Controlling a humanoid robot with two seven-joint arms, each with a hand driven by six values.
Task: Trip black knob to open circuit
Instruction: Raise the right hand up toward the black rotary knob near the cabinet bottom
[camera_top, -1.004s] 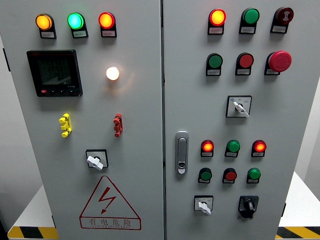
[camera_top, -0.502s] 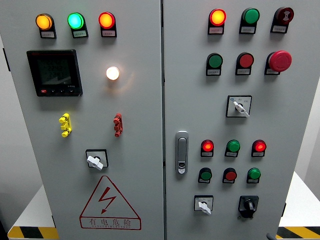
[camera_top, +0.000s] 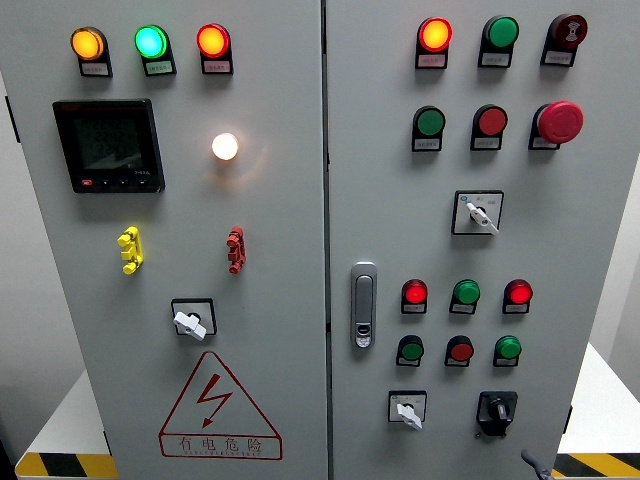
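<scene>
A grey cabinet (camera_top: 280, 250) with two doors fills the head view. The black knob (camera_top: 496, 410) sits at the lower right of the right door, its handle roughly upright, beside a white switch (camera_top: 407, 410) to its left. Above them are two rows of small round buttons, the upper row with two red lights (camera_top: 414, 293) lit. A silver door handle (camera_top: 363, 305) stands near the seam. A red mushroom button (camera_top: 559, 121) sits high on the right. At the bottom edge, below and right of the black knob, a dark curved tip (camera_top: 532, 464) pokes into view, possibly a finger of the right hand, well apart from the knob.
</scene>
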